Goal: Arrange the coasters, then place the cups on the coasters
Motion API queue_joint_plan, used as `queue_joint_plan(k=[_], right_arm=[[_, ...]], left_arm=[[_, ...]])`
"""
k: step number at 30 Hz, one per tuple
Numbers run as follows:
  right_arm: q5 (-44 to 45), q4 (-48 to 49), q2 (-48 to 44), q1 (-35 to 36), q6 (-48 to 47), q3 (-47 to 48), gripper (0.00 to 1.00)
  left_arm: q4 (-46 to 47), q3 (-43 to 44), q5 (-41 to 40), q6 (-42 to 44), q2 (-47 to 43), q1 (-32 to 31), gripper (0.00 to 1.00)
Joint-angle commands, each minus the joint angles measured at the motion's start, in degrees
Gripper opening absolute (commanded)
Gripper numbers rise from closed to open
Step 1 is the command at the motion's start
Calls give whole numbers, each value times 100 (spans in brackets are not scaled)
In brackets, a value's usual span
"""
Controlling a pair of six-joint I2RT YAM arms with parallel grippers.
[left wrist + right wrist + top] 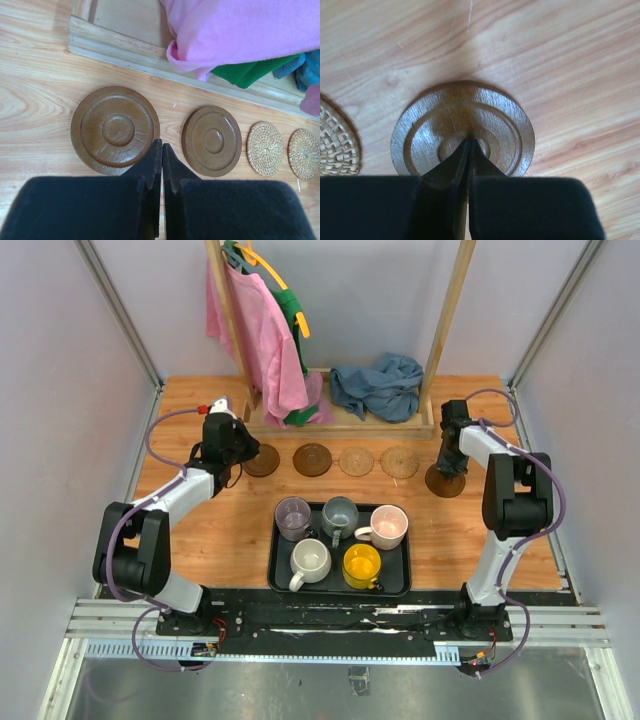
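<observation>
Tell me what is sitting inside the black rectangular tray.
In the black rectangular tray: translucent purple mug, grey-blue mug, pale pink mug in the far row; cream-white mug, bright yellow mug in the near row. The tray floor around them is bare.

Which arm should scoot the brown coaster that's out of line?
Right. The right claw hangs shut over that coaster at the row's end; the left claw is by the far-left coaster.

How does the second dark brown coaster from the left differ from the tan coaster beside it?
The dark brown coaster is smooth with concentric rings; the tan coaster is woven. The dark brown coaster looks wider than the tan coaster. Both are round and lie flat on the table.
</observation>
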Motion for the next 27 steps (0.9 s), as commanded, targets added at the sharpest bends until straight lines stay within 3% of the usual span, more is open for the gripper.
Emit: queue_joint_plan(k=[1, 27], right_arm=[[-66, -4, 403, -91, 0, 276, 1], [-185, -157, 1267, -171, -146, 1359, 1]], left_arm=[[95, -17, -71, 21, 63, 31, 0], [19, -7, -151, 61, 136, 30, 1]])
